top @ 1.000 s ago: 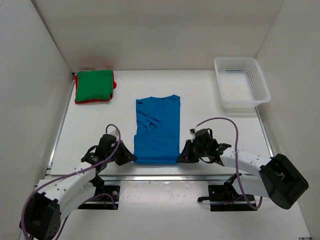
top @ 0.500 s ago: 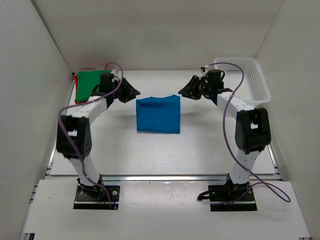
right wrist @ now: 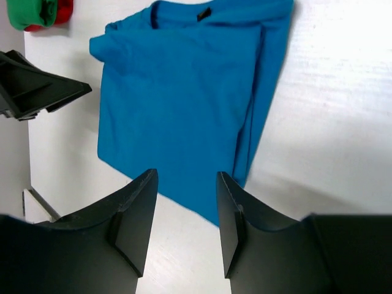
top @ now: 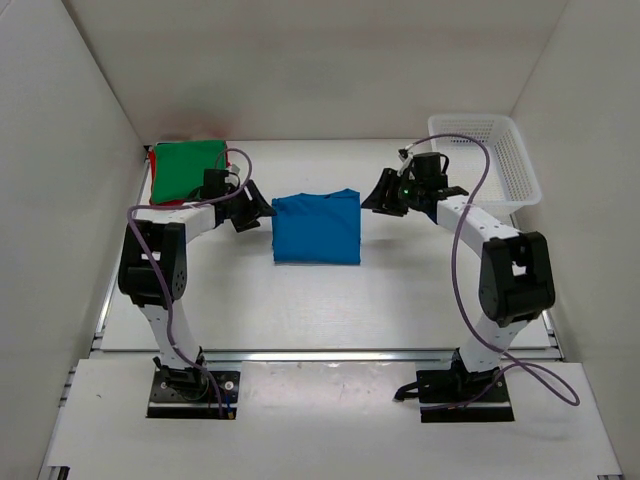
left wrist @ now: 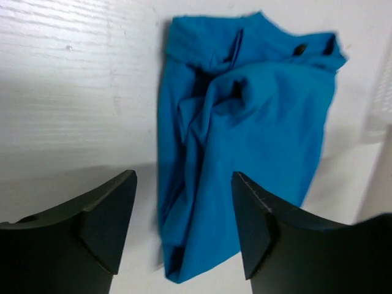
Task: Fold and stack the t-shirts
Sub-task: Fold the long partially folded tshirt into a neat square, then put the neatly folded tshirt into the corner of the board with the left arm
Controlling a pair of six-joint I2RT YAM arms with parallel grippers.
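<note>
Blue shirt [top: 316, 228]: lies folded flat on the table [top: 420, 290], midway between the left and right edges and nearer the far edge than the near one; outline close to square, slightly broader from left to right; top layer creased in the left wrist view.

Green shirt [top: 186, 172]: folded, in the far left corner, with a red shirt [right wrist: 63, 11] showing only as an edge beneath it; well apart from the blue one. A white basket [top: 470, 119] stands in the far right corner; not involved.

Left gripper [top: 258, 207]: just beside the blue shirt's far left corner, jaws apart, holding nothing; the cloth lies ahead of the fingers, not between them.

Right gripper [top: 383, 196]: just beside the far right corner, jaws likewise apart and empty; no contact visible.

Assessment: the fold appears made and the shirt lies free; stacking is not yet done. The stack lies toward the far left corner from the blue shirt, so the carry would run leftward along the shirt's broader axis. The left arm is nearer the stack; the two grippers are about equally near the shirt.
</note>
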